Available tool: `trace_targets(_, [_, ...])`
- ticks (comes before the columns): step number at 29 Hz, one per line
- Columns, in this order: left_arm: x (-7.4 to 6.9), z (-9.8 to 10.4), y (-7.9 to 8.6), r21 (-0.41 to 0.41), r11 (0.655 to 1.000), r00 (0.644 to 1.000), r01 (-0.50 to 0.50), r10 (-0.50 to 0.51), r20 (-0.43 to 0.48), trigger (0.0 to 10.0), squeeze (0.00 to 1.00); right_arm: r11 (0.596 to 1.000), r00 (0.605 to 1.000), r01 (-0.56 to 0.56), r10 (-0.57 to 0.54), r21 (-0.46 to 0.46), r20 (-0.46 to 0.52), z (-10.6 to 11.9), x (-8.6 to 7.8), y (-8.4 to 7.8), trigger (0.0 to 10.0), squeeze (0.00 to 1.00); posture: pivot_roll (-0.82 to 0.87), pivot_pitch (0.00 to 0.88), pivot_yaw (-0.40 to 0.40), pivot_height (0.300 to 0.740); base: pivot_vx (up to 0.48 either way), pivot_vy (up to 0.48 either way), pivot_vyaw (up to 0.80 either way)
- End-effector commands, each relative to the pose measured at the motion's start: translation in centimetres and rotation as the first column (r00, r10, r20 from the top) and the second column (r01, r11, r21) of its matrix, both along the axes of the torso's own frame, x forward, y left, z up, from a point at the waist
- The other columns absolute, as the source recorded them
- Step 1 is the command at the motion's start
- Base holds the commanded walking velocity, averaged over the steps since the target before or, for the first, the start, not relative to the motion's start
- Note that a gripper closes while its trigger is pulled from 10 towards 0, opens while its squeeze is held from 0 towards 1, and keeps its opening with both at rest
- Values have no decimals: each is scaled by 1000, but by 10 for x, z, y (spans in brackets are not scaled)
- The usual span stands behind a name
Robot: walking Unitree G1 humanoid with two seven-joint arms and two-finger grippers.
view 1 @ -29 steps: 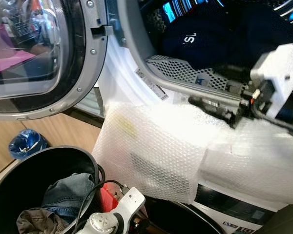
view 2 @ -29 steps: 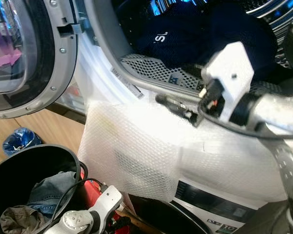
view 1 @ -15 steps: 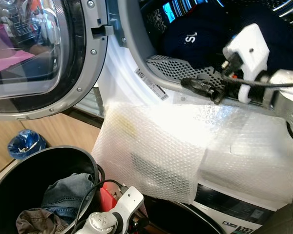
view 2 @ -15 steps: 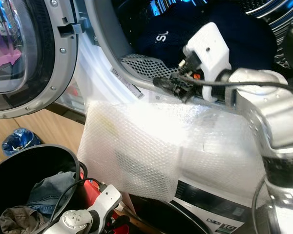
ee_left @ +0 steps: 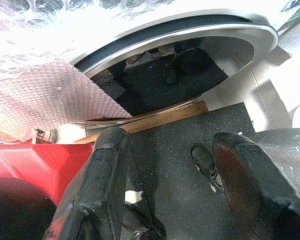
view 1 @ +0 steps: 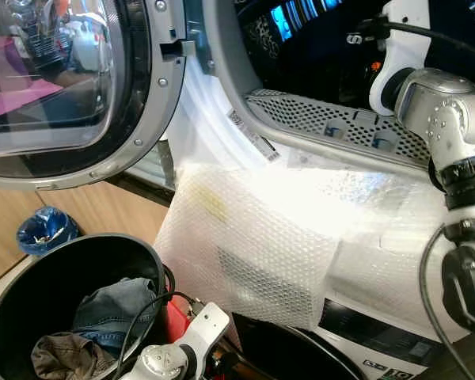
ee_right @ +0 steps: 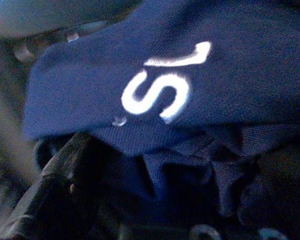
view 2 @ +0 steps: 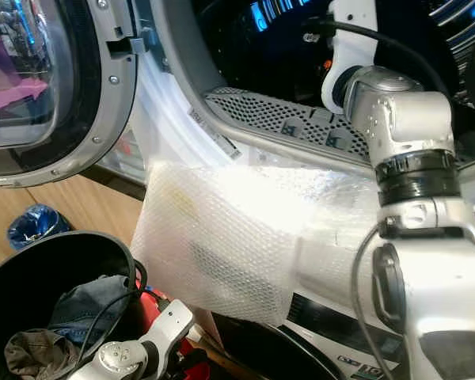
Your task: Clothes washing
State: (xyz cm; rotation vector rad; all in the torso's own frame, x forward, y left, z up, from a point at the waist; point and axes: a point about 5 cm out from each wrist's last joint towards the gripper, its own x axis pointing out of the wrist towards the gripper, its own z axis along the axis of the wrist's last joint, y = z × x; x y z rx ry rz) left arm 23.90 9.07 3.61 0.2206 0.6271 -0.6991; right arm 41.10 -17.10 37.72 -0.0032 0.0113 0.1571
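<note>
The right arm (view 2: 404,150) is clad in silver, ringed by a black band, with a white wrist housing (view 1: 402,49) and black cable (view 1: 427,33).

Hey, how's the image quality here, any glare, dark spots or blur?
Eye views: bubble wrap glares white, drum is dark, door glass reflects the room. Left wrist view: overexposed at the top, sharp on the left gripper. Right wrist view: dim, soft, navy garment close up.
</note>
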Motion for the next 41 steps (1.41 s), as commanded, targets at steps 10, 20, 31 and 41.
trace_targets(10, [-1, -2, 1, 20, 999, 999, -32, 32, 2, 10000, 0, 851, 850, 506, -520, 138, 83, 11, -3, -71, 10000, 0, -87, 91, -15, 740, 0, 0, 0])
trace_targets(20, [0, -2, 1, 20, 999, 999, -35, 35, 6, 10000, 0, 747, 738, 649, -664, 145, 117, 15, -15, -106, 10000, 0, -94, 88, -13, 740, 0, 0, 0])
trace_targets(31, [-2, -2, 1, 19, 999, 1000, -26, 26, 3, 10000, 0, 950, 938, 192, -252, 248, 238, 32, -4, -58, 10000, 0, -91, 96, 1, 740, 0, 0, 0])
trace_targets(41, [-3, -3, 0, 18, 1000, 1000, -5, 5, -3, 10000, 0, 872, 807, -412, 216, 262, 550, 76, -37, -29, 10000, 0, -103, 103, 7, 740, 0, 0, 0])
